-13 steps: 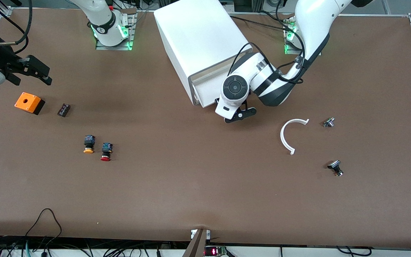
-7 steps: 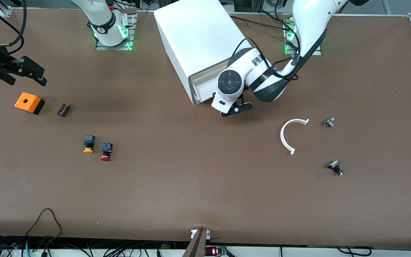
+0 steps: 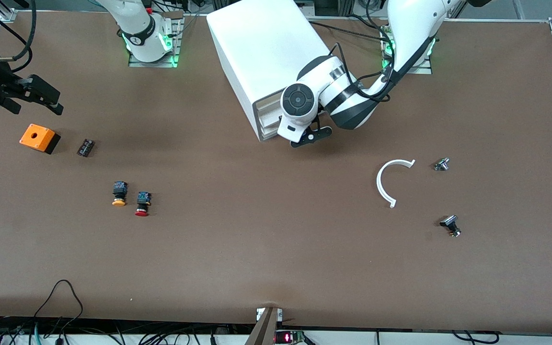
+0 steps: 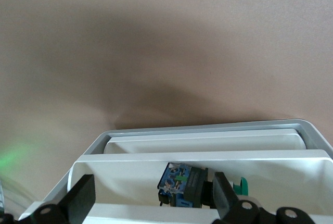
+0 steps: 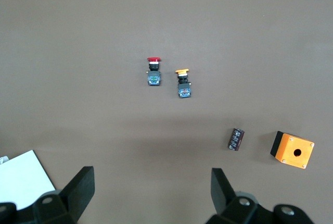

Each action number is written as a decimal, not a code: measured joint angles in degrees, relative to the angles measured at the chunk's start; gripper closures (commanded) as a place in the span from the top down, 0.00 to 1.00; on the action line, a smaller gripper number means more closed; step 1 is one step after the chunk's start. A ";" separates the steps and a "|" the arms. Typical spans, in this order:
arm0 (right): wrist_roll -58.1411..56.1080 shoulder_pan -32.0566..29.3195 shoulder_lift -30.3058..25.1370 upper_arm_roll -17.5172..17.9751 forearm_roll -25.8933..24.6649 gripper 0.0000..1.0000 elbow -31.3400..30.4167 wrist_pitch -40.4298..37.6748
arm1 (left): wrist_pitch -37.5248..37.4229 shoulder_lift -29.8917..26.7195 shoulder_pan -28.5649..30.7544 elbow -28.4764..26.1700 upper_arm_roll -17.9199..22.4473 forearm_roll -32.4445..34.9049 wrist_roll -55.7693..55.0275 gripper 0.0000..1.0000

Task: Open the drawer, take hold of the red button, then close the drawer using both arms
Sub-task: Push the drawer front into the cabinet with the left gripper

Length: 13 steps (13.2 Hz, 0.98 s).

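Note:
The white cabinet (image 3: 266,48) stands at the robots' side of the table, and its drawer (image 3: 267,119) sticks out a little. My left gripper (image 3: 304,138) hangs open over the drawer front. In the left wrist view the drawer (image 4: 119,179) is open between my spread fingers (image 4: 80,200). A black and blue button body (image 4: 187,185) lies in it, green cap partly hidden. A red-capped button (image 3: 142,204) lies on the table beside a yellow-capped one (image 3: 119,194). Both show in the right wrist view, the red-capped button (image 5: 153,70) and the yellow-capped one (image 5: 182,83). My right gripper (image 3: 46,96) waits open over the table's right-arm end.
An orange box (image 3: 40,138) and a small black part (image 3: 86,147) lie under the right gripper's area. A white curved piece (image 3: 407,163) and two small metal parts (image 3: 442,164) (image 3: 450,225) lie toward the left arm's end. The green cap (image 4: 241,185) sits in the drawer.
My left hand has moved toward the cabinet and now covers more of the drawer front. My right gripper shifted slightly at first, then stayed still.

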 measured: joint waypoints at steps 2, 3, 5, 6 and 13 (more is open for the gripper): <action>0.09 0.00 0.00 0.25 -1.26 0.99 0.02 0.00 | 0.00 0.00 0.04 0.00 -0.01 -0.04 -0.11 1.00; 0.12 0.00 0.00 0.27 -1.75 0.99 0.02 0.00 | 0.03 0.00 0.06 0.00 -0.01 -0.09 -0.16 1.00; 0.16 -0.03 -0.04 0.27 -1.93 0.99 0.07 -0.06 | 0.82 0.00 0.13 -0.12 -0.02 -1.36 -0.53 1.00; 0.17 -0.04 -0.09 0.27 -1.94 0.99 0.12 -0.09 | 1.41 0.00 0.18 -0.32 -0.02 -2.26 -0.61 1.00; 0.18 -0.25 -0.17 0.26 -1.98 0.99 0.91 -0.14 | 1.49 -0.25 0.25 -0.88 -0.30 -2.76 -0.94 1.00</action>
